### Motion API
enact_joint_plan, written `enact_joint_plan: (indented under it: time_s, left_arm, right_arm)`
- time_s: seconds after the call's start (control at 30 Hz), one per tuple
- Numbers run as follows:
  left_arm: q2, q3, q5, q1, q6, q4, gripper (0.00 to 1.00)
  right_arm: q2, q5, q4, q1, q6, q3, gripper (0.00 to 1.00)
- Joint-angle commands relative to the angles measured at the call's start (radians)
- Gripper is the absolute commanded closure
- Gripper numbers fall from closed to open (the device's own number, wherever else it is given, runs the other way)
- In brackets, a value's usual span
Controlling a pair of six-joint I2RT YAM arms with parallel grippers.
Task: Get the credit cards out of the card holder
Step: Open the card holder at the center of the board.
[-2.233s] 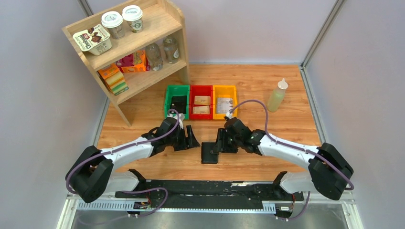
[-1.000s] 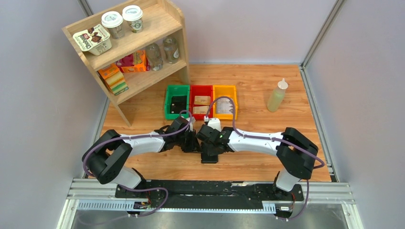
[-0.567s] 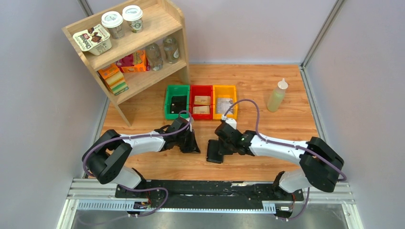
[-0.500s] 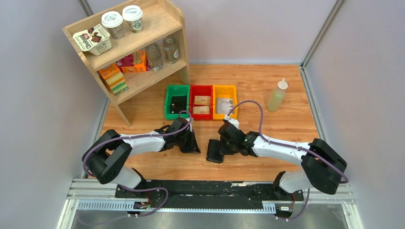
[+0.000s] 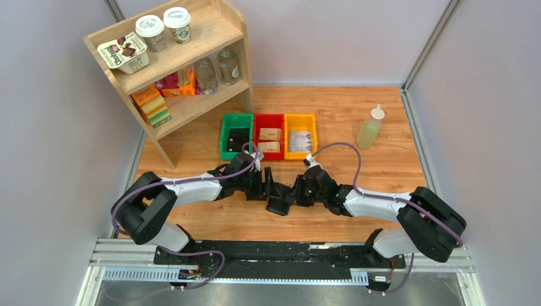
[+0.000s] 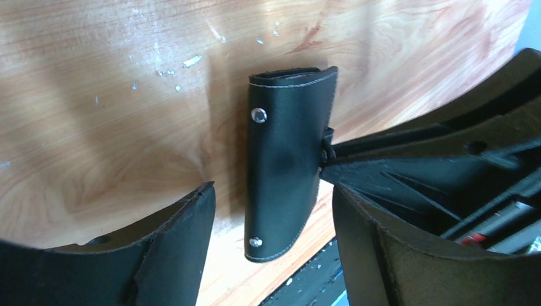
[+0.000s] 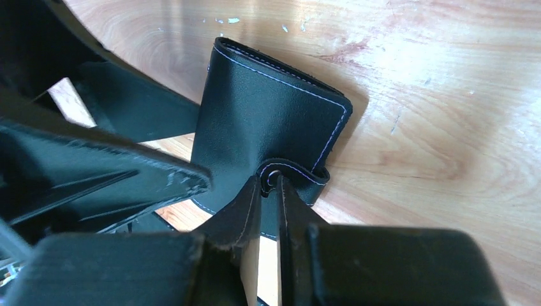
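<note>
The card holder [image 5: 278, 205] is lying folded at the middle of the counter [image 5: 395, 166], just beyond the arms' bases. It is black with pale stitching, and two metal studs are showing. The right jaws are reaching in from its 4 o'clock and clamping shut on the snap tab [image 7: 290, 175] at its edge. The left jaws are standing wide apart at its 10 o'clock, and the holder is showing untouched in the gap between them. No credit cards are showing in any view; I judge they are sitting inside the fold.

The step in hand looks like unsnapping the holder. To do it well, the left jaws should be closing on the body at the edge opposite the tab and pinning it down. The right jaws should then be peeling the tab slowly toward 3 o'clock. The tab is thin and looks slick, so a deep bite matters. Without the left hold, the whole holder would likely be dragging along.

The holder is carrying no brand that I can read. At its 12 o'clock, a green bin [image 5: 224, 137], a red bin [image 5: 269, 116] and a yellow bin [image 5: 300, 116] are sitting in a row, with print in the yellow one too small to read. A squeeze bottle [image 5: 370, 129] is standing at 2 o'clock with no legible label. At 11 o'clock, the shelf [image 5: 191, 57] is holding a printed tub [image 5: 123, 52] and two lidded cups [image 5: 151, 30], their lettering unreadable.
</note>
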Motion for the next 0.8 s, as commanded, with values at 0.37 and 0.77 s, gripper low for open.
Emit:
enact_joint_plan:
  time_s: [0.37, 0.77]
  left_arm:
    - [0.032, 0.029, -0.029, -0.007, 0.007, -0.011, 1.00]
    - [-0.062, -0.049, -0.140, -0.006, -0.055, 0.004, 0.98]
  right_arm:
    - [-0.104, -0.017, 0.083, -0.060, 0.038, -0.119, 1.00]
    - [-0.241, 0.092, -0.158, -0.096, 0.071, -0.139, 0.65]
